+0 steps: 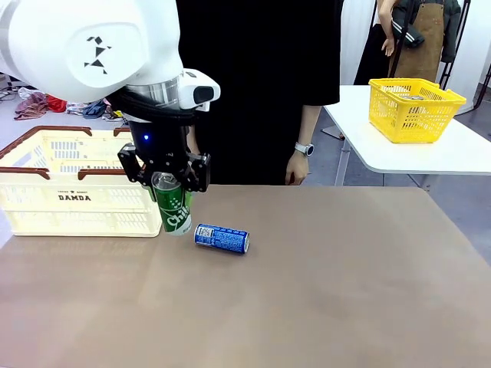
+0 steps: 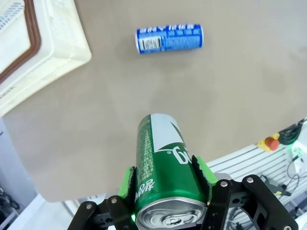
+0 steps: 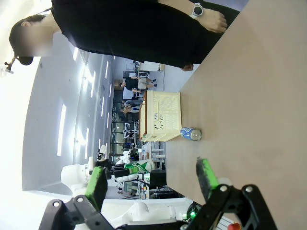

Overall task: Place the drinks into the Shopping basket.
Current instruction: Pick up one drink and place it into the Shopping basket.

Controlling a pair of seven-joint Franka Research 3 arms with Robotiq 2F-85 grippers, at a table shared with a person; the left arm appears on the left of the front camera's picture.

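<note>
Arm on the left comes down from above. The left tool (image 1: 175, 188) points straight down at the tabletop (image 1: 322, 291) and squeezes the top of the green can (image 1: 176, 213), which is held well above the table just beside the basket (image 1: 77, 205). The blue can (image 1: 222, 238) lies on its side near it. Both cans are outside the basket. The right tool (image 3: 152, 178) is wide open, holding nothing.
</note>
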